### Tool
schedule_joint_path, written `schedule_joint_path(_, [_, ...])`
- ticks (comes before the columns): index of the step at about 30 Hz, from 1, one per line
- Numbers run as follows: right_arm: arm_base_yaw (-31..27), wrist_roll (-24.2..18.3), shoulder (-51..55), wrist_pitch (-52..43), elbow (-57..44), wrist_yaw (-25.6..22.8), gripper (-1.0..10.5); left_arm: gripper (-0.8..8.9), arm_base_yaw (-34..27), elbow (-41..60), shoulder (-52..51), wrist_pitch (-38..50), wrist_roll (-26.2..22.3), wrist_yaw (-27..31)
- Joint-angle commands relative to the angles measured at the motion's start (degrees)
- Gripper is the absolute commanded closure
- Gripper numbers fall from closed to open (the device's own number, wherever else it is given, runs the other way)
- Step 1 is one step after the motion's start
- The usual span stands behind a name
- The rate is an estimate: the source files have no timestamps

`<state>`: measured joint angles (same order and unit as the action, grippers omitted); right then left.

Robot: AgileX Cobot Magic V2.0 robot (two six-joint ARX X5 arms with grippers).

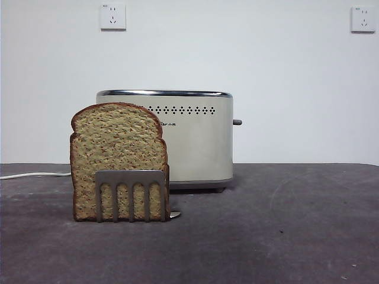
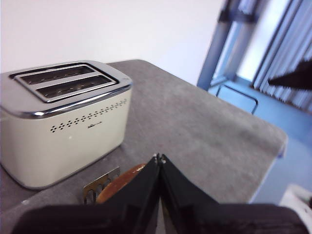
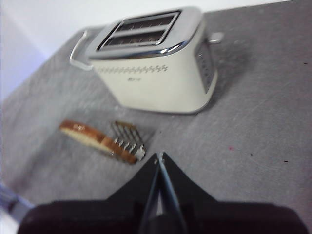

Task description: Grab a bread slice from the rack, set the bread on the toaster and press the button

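The surface [image 1: 284, 236] is a dark grey, felt-like cloth with faint pale scuffs. The toaster [image 1: 189, 139] stands on it toward the back edge, near the wall. The rack [image 1: 131, 195] sits in front of the toaster, closer to the front edge and slightly left, its flat base on the cloth. A white cord [image 1: 32, 175] lies along the back edge at the left side.

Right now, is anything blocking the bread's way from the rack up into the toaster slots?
Nothing visible. The bread stands upright in the rack, in front of the toaster. Both toaster slots look empty, and no gripper is near them.
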<state>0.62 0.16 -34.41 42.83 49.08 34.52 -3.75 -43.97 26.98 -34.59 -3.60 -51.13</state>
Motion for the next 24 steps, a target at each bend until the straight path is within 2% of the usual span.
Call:
schedule_joint_path(1, [0.98,-8.83,-2.64,5.62,4.76,0.09,9.6,8.22,0.92,-3.69,1.73,-5.77,-9.35,-0.46])
schedule_joint_path(4, [1.97,-11.47,-4.68,9.2,7.54,0.07,9.6,8.22,1.77,-6.78,3.15,-11.85,-13.94,0.28])
schedule_joint_path(6, [2.62,-11.61,-5.22,9.38,8.04,0.07,9.6,8.22,2.29,-7.96,3.67,-14.12,-15.63,0.83])
schedule_joint_path(12, [3.04,-11.61,-5.44,9.57,8.2,0.07,9.6,7.95,3.54,-8.81,4.02,-15.67,-15.96,3.37])
schedule_joint_path(13, [3.13,-11.61,-5.44,9.57,8.2,0.07,9.6,7.11,3.72,-8.81,4.13,-15.63,-15.98,3.54])
schedule_joint_path(14, [3.23,-11.61,-5.44,9.57,8.2,0.07,9.6,5.86,3.8,-8.81,4.17,-15.61,-15.98,3.96])
schedule_joint_path(16, [3.28,-11.61,-5.44,9.57,8.2,0.07,9.6,2.25,4.15,-8.81,4.24,-15.56,-15.98,6.16])
schedule_joint_path(17, [3.28,-11.61,-5.44,9.57,8.2,0.07,9.6,1.31,4.37,-8.81,4.26,-15.37,-15.96,6.56])
schedule_joint_path(18, [3.28,-11.61,-5.44,9.57,8.2,0.07,9.6,0.95,4.68,-8.81,4.35,-15.06,-15.96,6.54])
schedule_joint_path(24, [3.28,-11.61,-5.46,9.57,8.2,0.07,9.6,0.94,6.95,-10.08,5.57,-14.29,-16.17,8.76])
